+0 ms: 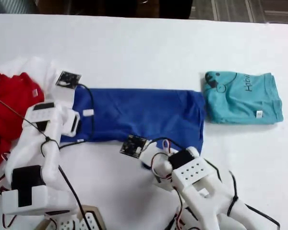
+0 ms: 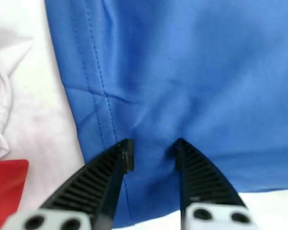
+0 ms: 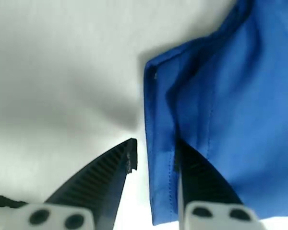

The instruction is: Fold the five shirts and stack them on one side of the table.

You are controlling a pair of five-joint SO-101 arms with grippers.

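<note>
Left claw [image 2: 152, 154], half open, rests on the blue shirt [image 1: 139, 115]. Right claw [image 3: 156, 155], half open and empty, straddles its hem toward the table's [image 1: 134, 43] front edge.

On my white table [image 1: 134, 43] I see a plain blue shirt [image 1: 139, 115], its hem stitched in matching blue. The teal shirt [image 1: 242, 98] carries a dark line drawing, dark lettering and a small white tag. The red shirt [image 1: 7, 103] is plain, the white cloth [image 1: 36, 67] beside it too. My left gripper [image 2: 152, 153] and right gripper [image 3: 156, 155] have black ribbed fingers.
</note>
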